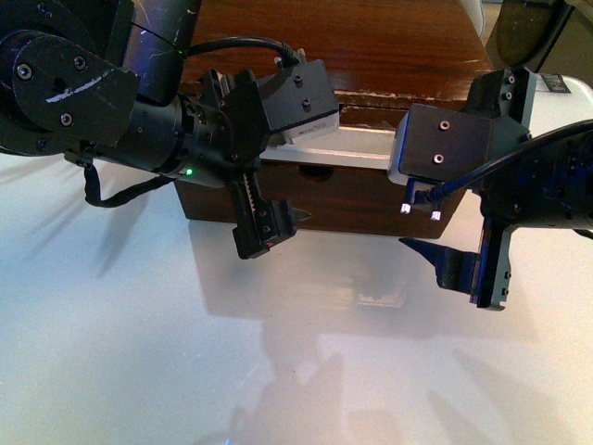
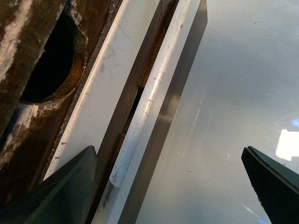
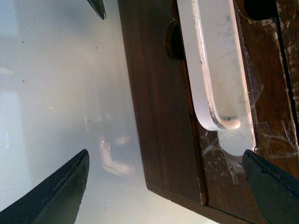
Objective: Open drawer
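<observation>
Dark brown wood marks the drawer (image 1: 357, 199) at 12 o'clock in the front view. It is set in its box (image 1: 371, 46) on the glossy white table (image 1: 185, 352), and its face is turned toward 6 o'clock. The white bar handle (image 1: 361, 146) is laid with its long axis from 9 to 3 o'clock.

Only in the right wrist view are the handle's rounded end and the crinkled clear tape (image 3: 219, 161) under it shown. In the left wrist view a round dark hole (image 2: 46, 65) is seen in the wood, with the bar edge-on beside it. How far the drawer is pulled out cannot be judged from these angles.

The left arm is brought in from 9 o'clock and the right from 3 o'clock, one at each end of the drawer front. The left gripper (image 2: 168, 150) is spread wide, with one finger close beside the handle and nothing grasped. The right gripper (image 3: 166, 153) is likewise spread wide, with the handle's end framed between its fingers and not gripped.
</observation>
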Robot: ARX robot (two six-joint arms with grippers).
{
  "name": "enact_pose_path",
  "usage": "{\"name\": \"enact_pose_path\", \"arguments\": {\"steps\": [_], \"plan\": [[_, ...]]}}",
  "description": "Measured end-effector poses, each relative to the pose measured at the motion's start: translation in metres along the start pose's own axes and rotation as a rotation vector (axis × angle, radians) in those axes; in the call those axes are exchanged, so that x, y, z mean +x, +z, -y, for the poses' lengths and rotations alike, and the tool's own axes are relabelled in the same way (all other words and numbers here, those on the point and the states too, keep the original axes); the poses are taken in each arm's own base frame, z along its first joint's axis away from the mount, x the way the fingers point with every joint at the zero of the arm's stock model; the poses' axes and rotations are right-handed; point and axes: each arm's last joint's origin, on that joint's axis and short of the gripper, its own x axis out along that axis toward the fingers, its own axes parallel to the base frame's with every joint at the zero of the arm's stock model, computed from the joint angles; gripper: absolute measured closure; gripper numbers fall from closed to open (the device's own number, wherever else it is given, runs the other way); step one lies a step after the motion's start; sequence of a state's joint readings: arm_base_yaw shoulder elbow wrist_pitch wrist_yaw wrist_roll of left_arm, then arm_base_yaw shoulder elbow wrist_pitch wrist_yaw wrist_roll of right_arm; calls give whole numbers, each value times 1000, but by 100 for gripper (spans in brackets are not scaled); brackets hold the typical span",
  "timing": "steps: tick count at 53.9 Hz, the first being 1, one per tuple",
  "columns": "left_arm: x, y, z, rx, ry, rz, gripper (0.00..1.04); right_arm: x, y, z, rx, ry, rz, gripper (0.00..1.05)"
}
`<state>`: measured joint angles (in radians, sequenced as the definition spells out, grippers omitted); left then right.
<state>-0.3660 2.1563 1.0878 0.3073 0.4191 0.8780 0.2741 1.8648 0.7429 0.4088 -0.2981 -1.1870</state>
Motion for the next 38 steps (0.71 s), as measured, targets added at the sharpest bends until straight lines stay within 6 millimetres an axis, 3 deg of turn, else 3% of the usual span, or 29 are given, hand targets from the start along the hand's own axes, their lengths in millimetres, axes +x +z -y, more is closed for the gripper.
{"name": "enact_pose_path", "arguments": {"steps": [38], "plan": [[0,-1,1,12,-10,-7,8,31,10,4,-58,53,10,9]]}}
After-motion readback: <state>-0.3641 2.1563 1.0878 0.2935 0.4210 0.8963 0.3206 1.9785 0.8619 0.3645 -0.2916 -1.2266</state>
